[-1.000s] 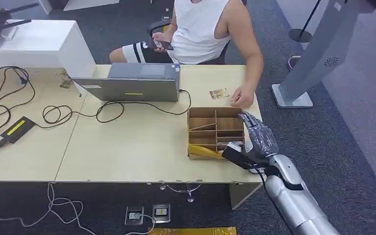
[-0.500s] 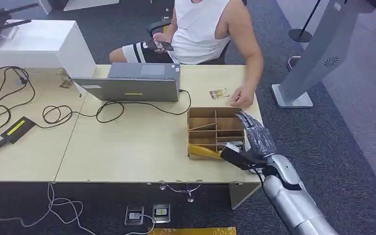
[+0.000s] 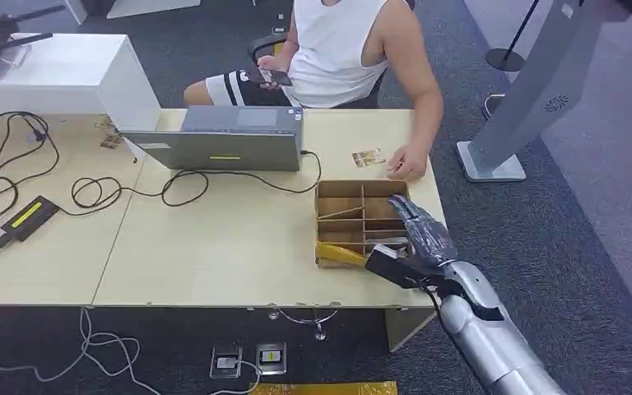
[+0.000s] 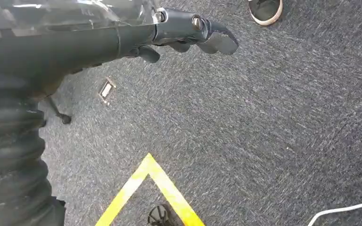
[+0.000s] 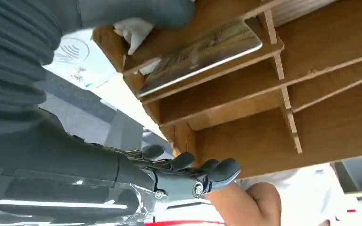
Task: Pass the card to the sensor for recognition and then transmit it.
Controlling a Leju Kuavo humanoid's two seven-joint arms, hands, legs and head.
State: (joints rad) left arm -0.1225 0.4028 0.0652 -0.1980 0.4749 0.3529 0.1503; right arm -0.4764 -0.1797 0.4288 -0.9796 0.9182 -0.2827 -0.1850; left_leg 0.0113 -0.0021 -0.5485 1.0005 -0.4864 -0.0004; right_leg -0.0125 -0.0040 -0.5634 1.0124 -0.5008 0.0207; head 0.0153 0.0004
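Observation:
A wooden divider box (image 3: 339, 216) stands near the table's right front edge. My right hand (image 3: 425, 237) hovers over its right-hand compartments, fingers spread and holding nothing. In the right wrist view a printed card (image 5: 202, 49) leans on edge in one compartment of the box (image 5: 264, 136), between my thumb (image 5: 136, 12) and fingers (image 5: 193, 178), touching neither. A white pad with a contactless mark (image 5: 70, 54) sits beside the box. Another card (image 3: 368, 157) lies on the table by a seated person's hand (image 3: 407, 167). My left hand (image 4: 179, 33) hangs over the carpet, holding nothing.
An open grey laptop (image 3: 226, 138) sits behind the box, with cables (image 3: 90, 193) and a power brick (image 3: 26, 216) to the left. Yellow tape is stuck along the box's front. A grey kiosk stand (image 3: 535, 90) is on the floor to the right.
My right hand has moved left and slightly forward, from beside the box's right edge to over its right compartments. The person and the cards have not moved.

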